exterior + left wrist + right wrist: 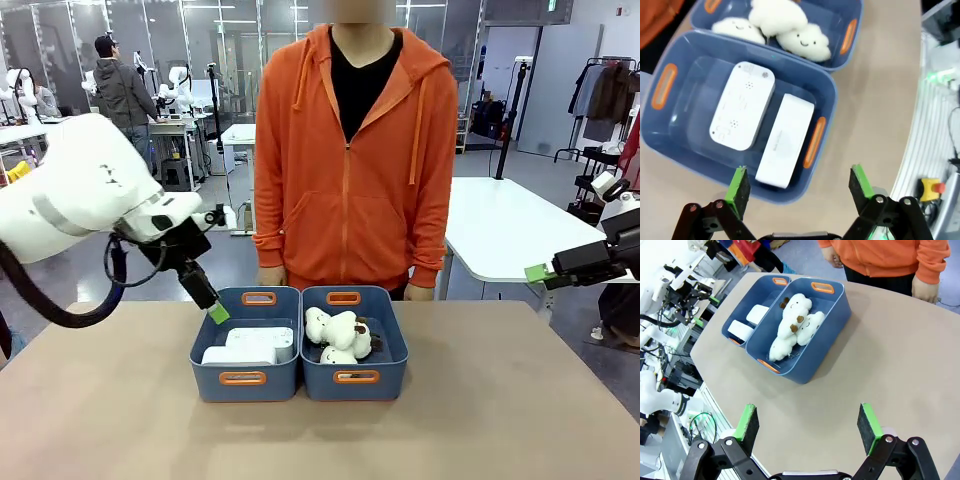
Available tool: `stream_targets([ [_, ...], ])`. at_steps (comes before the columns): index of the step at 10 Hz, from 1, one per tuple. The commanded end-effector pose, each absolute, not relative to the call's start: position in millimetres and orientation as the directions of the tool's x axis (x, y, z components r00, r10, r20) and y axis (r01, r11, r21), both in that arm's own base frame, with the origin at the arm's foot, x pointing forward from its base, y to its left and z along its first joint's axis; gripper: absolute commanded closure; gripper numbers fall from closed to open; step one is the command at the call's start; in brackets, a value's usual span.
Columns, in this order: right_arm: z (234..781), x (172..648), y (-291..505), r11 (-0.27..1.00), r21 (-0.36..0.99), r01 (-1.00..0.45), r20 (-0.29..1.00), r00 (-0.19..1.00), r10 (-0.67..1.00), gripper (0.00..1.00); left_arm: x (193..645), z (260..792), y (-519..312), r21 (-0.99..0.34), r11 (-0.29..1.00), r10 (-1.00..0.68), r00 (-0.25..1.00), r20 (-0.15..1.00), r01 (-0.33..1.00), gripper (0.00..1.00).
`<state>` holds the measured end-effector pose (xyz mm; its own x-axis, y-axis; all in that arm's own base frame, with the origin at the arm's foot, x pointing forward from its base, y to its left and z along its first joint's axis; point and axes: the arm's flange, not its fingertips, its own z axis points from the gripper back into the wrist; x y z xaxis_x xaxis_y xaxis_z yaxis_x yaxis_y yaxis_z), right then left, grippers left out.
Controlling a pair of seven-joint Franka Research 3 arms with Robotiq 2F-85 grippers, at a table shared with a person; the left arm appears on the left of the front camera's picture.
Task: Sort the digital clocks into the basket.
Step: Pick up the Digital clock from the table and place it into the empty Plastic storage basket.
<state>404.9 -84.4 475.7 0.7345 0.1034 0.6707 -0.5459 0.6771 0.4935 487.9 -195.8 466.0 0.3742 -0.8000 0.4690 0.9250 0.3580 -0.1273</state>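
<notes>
The left gripper [799, 186] is hanging with its jaws wide apart and empty above and beside the left rim of the basket [700, 165], where both digital clocks [743, 112] are lying side by side. The right gripper [809, 424] is also gaping empty, hovering over the table [900, 360], well apart from the neighbouring tub [832, 325] holding plush cloud toys [795, 325].

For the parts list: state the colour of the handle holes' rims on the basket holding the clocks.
Orange, on the slate-blue basket; clearest in the left wrist view.
</notes>
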Motion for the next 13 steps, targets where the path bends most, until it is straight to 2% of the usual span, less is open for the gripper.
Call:
stream_targets([
  [1,480,406,-86,0.68,0.508,-0.53,0.647,0.755,0.105,0.0,472,468,-173,-0.164,0.346,-0.745,0.377,0.551,0.924,0.0],
  [3,480,406,-86,0.68,0.508,-0.53,0.647,0.755,0.105,0.0,463,498,-123,-0.278,0.35,-0.596,0.441,0.671,0.895,0.0],
  [6,480,406,-86,0.68,0.508,-0.53,0.647,0.755,0.105,0.0,454,524,-42,-0.331,0.365,-0.419,0.471,0.776,0.87,0.0],
  [7,480,406,-86,0.68,0.508,-0.53,0.647,0.755,0.105,0.0,452,524,-19,-0.371,0.422,-0.384,0.534,0.753,0.827,0.0],
  [10,480,406,-86,0.68,0.508,-0.53,0.647,0.755,0.105,0.0,444,510,36,-0.428,0.531,-0.225,0.609,0.761,0.732,0.0],
  [11,480,406,-86,0.68,0.508,-0.53,0.647,0.755,0.105,0.0,450,525,22,-0.384,0.474,-0.332,0.564,0.756,0.793,0.0],
  [13,480,406,-86,0.68,0.508,-0.53,0.647,0.755,0.105,0.0,450,525,22,-0.384,0.474,-0.332,0.564,0.756,0.793,0.0],
])
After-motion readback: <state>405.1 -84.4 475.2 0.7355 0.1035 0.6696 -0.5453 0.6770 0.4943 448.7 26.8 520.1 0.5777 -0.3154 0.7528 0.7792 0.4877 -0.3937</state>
